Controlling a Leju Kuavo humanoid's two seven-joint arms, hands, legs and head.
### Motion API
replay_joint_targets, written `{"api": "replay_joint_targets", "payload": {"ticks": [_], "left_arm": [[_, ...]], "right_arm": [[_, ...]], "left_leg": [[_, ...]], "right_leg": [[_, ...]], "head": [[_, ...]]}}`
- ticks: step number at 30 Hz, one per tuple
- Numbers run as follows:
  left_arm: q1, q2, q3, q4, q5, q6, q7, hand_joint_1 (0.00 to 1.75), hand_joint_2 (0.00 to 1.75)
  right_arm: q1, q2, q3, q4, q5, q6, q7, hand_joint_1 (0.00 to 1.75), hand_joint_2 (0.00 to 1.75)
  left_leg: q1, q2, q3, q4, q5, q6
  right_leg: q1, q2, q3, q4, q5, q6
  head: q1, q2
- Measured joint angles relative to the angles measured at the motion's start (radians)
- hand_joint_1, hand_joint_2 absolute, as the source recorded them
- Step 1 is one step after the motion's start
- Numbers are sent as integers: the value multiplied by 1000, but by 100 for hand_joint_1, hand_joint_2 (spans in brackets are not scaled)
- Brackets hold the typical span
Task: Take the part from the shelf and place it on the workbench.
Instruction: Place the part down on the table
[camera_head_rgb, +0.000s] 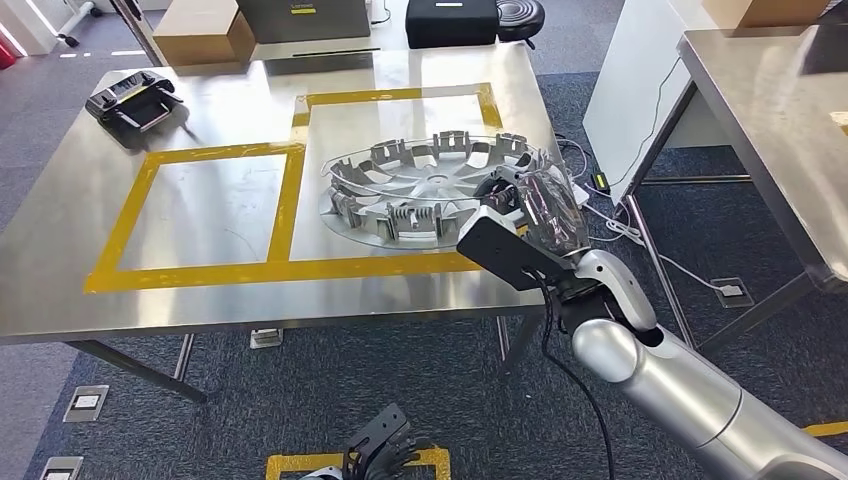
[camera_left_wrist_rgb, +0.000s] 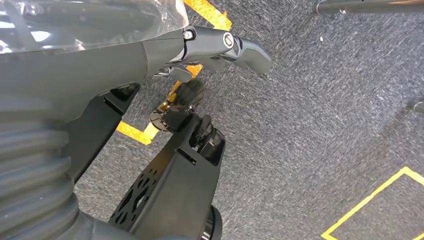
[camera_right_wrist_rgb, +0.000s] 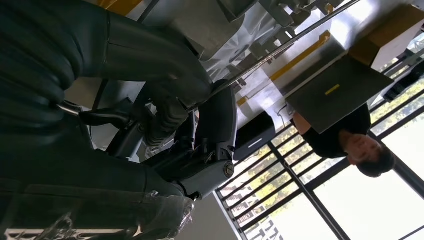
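Grey carpet (camera_head_rgb: 330, 400) marked with yellow floor tape surrounds a steel workbench (camera_head_rgb: 90, 290), taken as the landmark. On the bench's far left corner lies a black handheld controller (camera_head_rgb: 135, 101). Yellow tape (camera_head_rgb: 285, 205) on the benchtop outlines two rectangles, the left one bare steel. Beyond the bench's far edge stand a cardboard box (camera_head_rgb: 205, 35), a grey case (camera_head_rgb: 303, 18) and a black case (camera_head_rgb: 451, 20). Inside the right rectangle is the part, a silver wheel cover (camera_head_rgb: 420, 190), inner side up, its left rim on the benchtop and its right rim at the bench's right edge. At that rim the right hand (camera_head_rgb: 520, 215), wrapped in clear plastic, grips the wheel cover; in the right wrist view its thumb (camera_right_wrist_rgb: 217, 122) and dark fingers (camera_right_wrist_rgb: 167, 112) are closed over the thin edge. A person (camera_right_wrist_rgb: 350, 140) in dark clothing appears beyond the bench in that view, before tall windows. Right of the bench stand a white panel (camera_head_rgb: 640, 90), loose white cables (camera_head_rgb: 620, 225) on the carpet, and a second steel table (camera_head_rgb: 770, 110). Below the bench's near edge, low in the head view, the left hand (camera_left_wrist_rgb: 215, 47) hangs over the carpet, holding nothing, its thumb extended; whether its fingers are spread or curled cannot be told.
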Motion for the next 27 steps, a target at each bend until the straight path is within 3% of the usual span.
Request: {"api": "replay_joint_targets", "payload": {"ticks": [7,20,22,24,25,27], "left_arm": [[2,-2,-1,0,-1,0,-3,0,175],[-2,-2,0,0,-5,-1,-5,0,175],[-2,0,0,0,-5,-2,-5,0,175],[-3,0,0,0,-6,-3,-5,0,175],[-5,0,0,0,-6,-4,-5,0,175],[-8,-1,0,0,-6,-4,-5,0,175]], "right_arm": [[4,-6,8,11,0,0,0,175,175],[-24,-4,8,11,0,-1,0,175,175],[-24,-4,9,10,0,-1,0,175,175],[-25,-4,8,9,0,-1,0,175,175],[-27,-5,7,8,0,-1,0,175,175],[-28,-6,7,8,0,-1,-1,175,175]], "left_leg": [[1,1,5,-13,-11,-8],[0,1,8,-9,-10,-3],[-4,1,10,-11,-7,10],[-2,4,36,-57,15,31],[0,7,54,-86,28,38],[3,11,78,-115,37,40]], "right_leg": [[3,-3,0,0,3,-4],[1,-3,12,-11,10,2],[-4,-3,18,-25,18,10],[-5,-4,27,-42,24,19],[-4,-6,23,-31,18,21],[-2,-11,-21,57,-16,25]], "head": [[0,0],[0,0],[-2,0],[-6,0],[-7,0],[1,0]]}}
